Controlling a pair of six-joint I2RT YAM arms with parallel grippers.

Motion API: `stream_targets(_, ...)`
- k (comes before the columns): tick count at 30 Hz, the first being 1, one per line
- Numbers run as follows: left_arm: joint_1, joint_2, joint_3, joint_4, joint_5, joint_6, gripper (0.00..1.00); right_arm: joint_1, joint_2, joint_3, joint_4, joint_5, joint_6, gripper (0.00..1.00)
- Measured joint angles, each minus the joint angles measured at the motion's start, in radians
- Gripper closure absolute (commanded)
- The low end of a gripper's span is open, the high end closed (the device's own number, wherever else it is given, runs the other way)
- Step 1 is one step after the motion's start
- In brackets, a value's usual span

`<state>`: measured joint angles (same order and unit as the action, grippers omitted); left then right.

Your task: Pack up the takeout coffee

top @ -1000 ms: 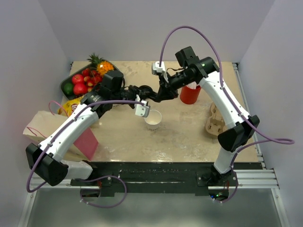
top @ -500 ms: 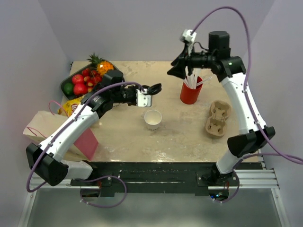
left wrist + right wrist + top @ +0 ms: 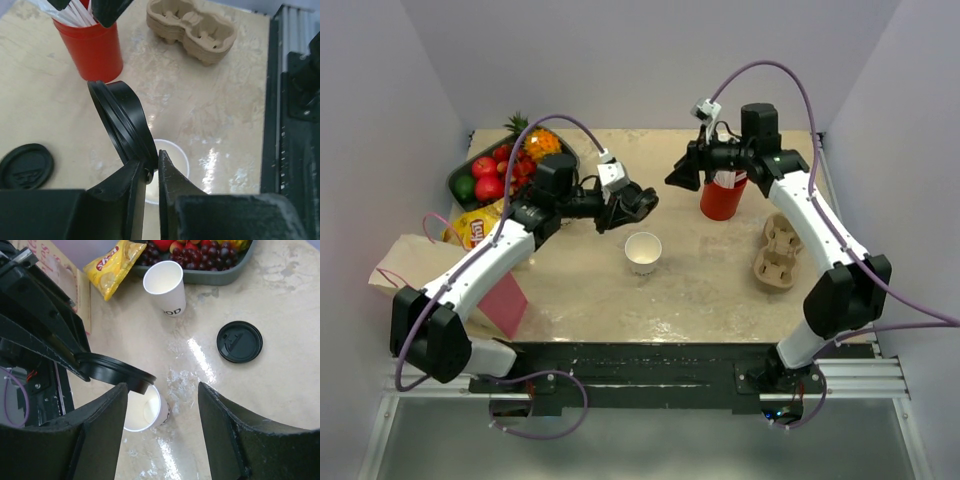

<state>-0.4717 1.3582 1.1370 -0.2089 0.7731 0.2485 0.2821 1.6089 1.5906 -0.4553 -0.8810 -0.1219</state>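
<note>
The left gripper (image 3: pixel 150 167) pinches the black lid (image 3: pixel 122 122) near the uncapped paper cup (image 3: pixel 643 252); the right gripper (image 3: pixel 682 175) hangs open; capping remains.

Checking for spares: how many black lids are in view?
2. One black lid is pinched in the left gripper; a second black lid lies flat on the table. Others may be hidden.

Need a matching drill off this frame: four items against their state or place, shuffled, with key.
Column A
1. red cup
2. cardboard carrier
3. chip bag
4. left gripper

Column B
a. pinching the black lid by its edge
b. beside the fruit tray
c. holds white straws
d. empty, lying on the table

Pairs: 1-c, 2-d, 3-b, 4-a
</note>
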Motion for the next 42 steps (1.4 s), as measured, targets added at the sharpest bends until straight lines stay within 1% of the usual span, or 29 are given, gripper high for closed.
stream_targets(6, 0.067, 0.095, -0.028, 0.175, 0.163, -0.262, 0.88, -0.001, 0.021, -0.076, 0.058, -0.003, 0.05, 0.37)
stream_targets(10, 0.098, 0.164, -0.101, 0.371, 0.271, -0.478, 0.85, -0.001, 0.04, -0.11, 0.07, -0.005, 0.072, 0.37)
stream_targets(15, 0.106, 0.228, -0.217, 0.62, 0.328, -0.735, 0.82, 0.002, 0.063, -0.134, 0.076, -0.008, 0.092, 0.36)
stream_targets(18, 0.116, 0.256, -0.24, 0.687, 0.342, -0.823, 0.81, 0.011, 0.072, -0.144, 0.077, -0.005, 0.098, 0.36)
stream_targets(22, 0.151, 0.284, -0.245, 0.752, 0.351, -0.91, 0.8, 0.034, 0.074, -0.17, 0.078, 0.013, 0.103, 0.36)
stream_targets(26, 0.177, 0.299, -0.267, 0.783, 0.349, -0.967, 0.78, 0.051, 0.074, -0.202, 0.075, 0.034, 0.104, 0.36)
stream_targets(32, 0.178, 0.3, -0.321, 0.862, 0.364, -1.06, 0.75, 0.053, 0.075, -0.209, 0.07, 0.054, 0.104, 0.36)
stream_targets(34, 0.177, 0.299, -0.341, 0.898, 0.372, -1.092, 0.73, 0.053, 0.075, -0.214, 0.072, 0.054, 0.113, 0.36)
stream_targets(37, 0.177, 0.295, -0.38, 0.924, 0.375, -1.119, 0.71, 0.053, 0.075, -0.233, 0.074, 0.053, 0.124, 0.36)
stream_targets(42, 0.177, 0.27, -0.422, 0.912, 0.374, -1.122, 0.69, 0.059, 0.075, -0.272, 0.07, 0.054, 0.137, 0.36)
